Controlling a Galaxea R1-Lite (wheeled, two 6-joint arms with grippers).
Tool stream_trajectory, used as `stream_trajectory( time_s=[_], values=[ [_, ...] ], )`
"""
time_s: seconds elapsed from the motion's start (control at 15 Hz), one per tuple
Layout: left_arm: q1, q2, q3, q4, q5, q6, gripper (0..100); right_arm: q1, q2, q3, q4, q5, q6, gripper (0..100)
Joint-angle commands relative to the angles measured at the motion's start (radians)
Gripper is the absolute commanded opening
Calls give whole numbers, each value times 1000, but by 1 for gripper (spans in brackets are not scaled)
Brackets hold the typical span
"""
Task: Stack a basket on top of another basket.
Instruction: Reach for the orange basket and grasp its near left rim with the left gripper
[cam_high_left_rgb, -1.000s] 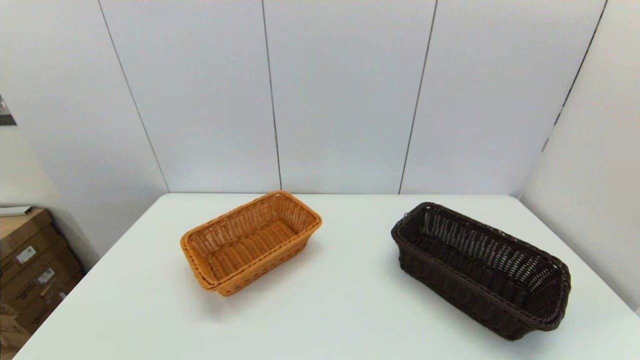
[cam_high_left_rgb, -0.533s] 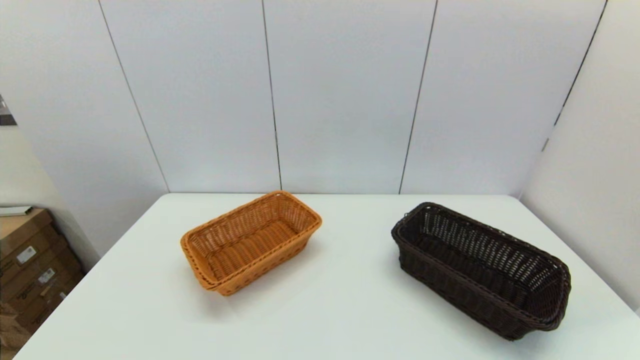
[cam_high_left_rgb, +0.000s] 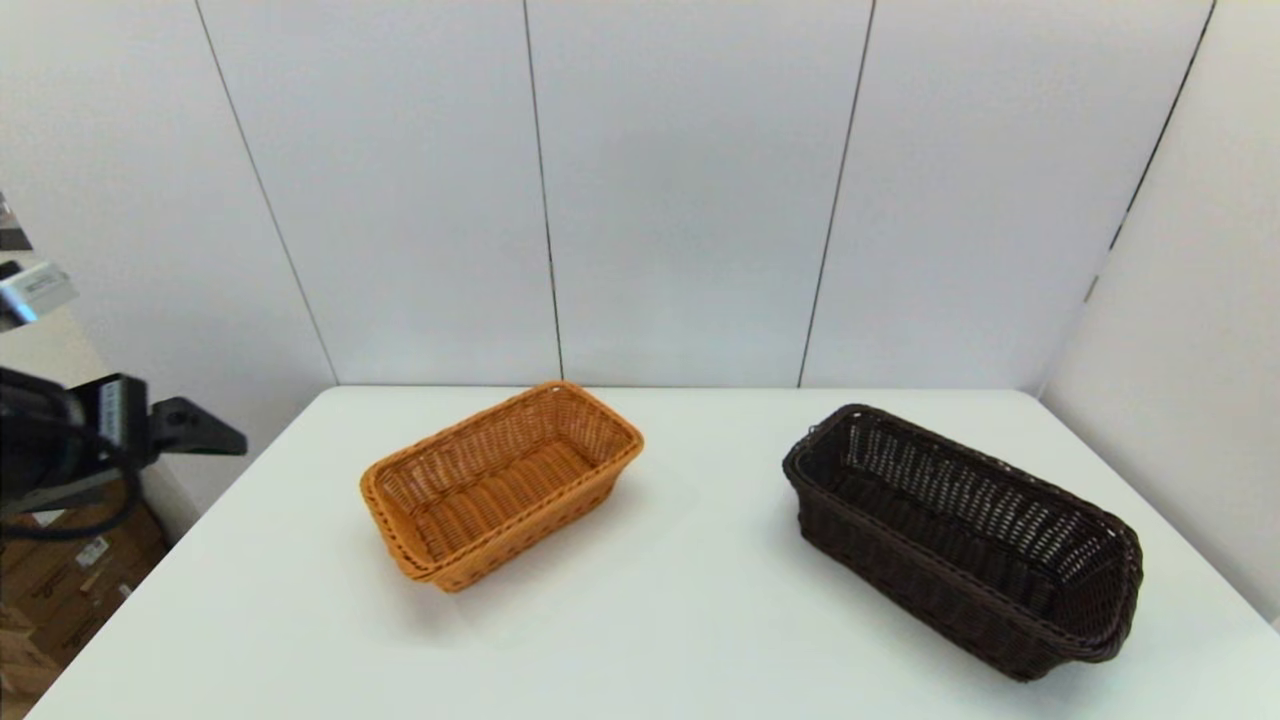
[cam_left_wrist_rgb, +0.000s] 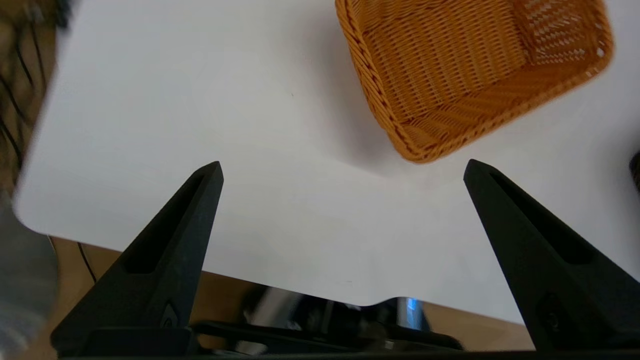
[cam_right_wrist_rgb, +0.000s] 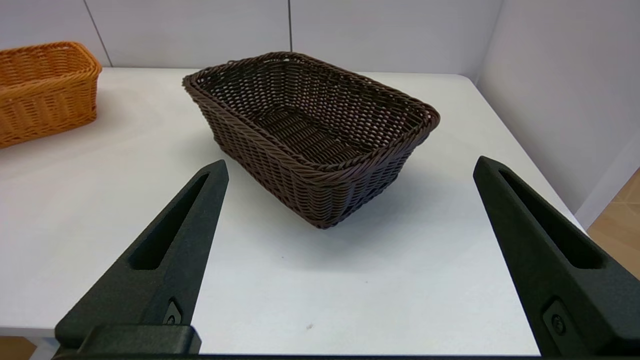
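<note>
- Two baskets are sitting well apart on the white table (cam_high_left_rgb: 690, 620): the dark brown basket (cam_high_left_rgb: 960, 540) on the robot's right, the orange-tan basket (cam_high_left_rgb: 500, 485) left of centre.
- Facing the dark basket's near short end, the right gripper (cam_right_wrist_rgb: 350, 165) is hanging low with fingers spread wide and empty; the long axis is running away from it.
- Hovering high over the table's left edge, the left gripper (cam_left_wrist_rgb: 342, 167) is also spread, empty.
- Judging by position, the right arm is nearer the dark basket.
</note>
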Motion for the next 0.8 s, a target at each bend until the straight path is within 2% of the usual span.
stream_trajectory(
  time_s=[0.07, 0.27, 0.6, 0.8],
  values=[
    [-82, 457, -226, 116, -1, -282, 100, 0, 0, 0, 0, 0, 0, 100],
    [-102, 601, -304, 119, -1, -368, 100, 0, 0, 0, 0, 0, -1, 100],
    [-119, 717, -304, 123, -1, -374, 100, 0, 0, 0, 0, 0, -1, 100],
    [-119, 760, -303, 117, -35, -373, 100, 0, 0, 0, 0, 0, 0, 100]
  ],
)
